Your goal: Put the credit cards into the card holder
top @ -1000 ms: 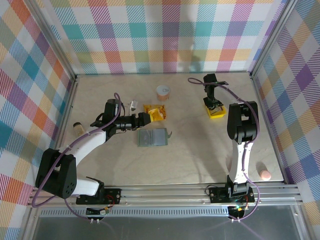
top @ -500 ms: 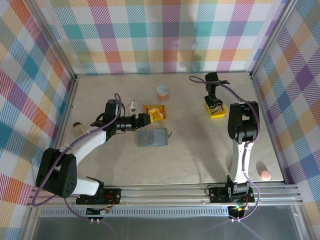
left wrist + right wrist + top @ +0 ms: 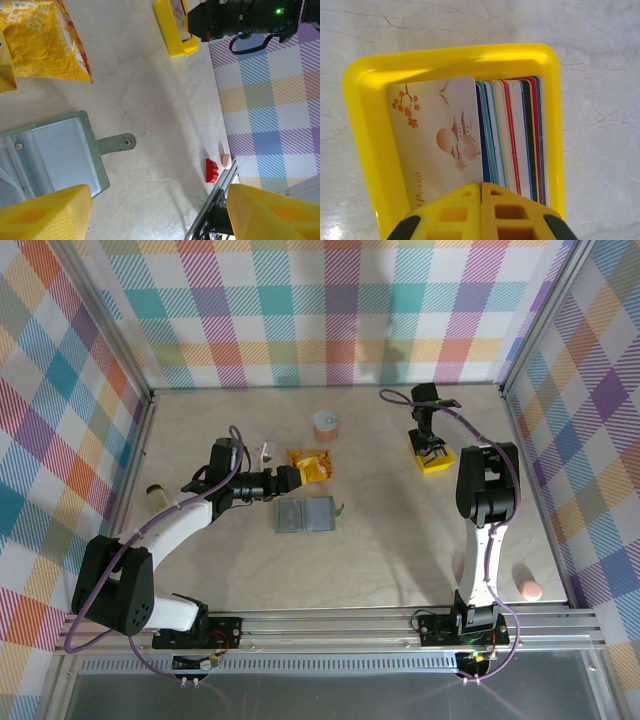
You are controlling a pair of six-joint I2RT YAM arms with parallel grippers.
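Risk: right gripper point(image 3: 481, 192) pinched together at tight-packed thin plastic credit cards point(image 3: 512, 135) standing in yellow square tray point(image 3: 365, 125), so it may lift none or several; left gripper point(image 3: 157, 210) spread apart above open sage-green card holder point(image 3: 60, 150).

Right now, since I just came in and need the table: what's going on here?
The right gripper is shut over a stack of credit cards standing in a yellow tray, at the front card's edge; a grip isn't certain. The left gripper hangs open by the card holder, which lies open.
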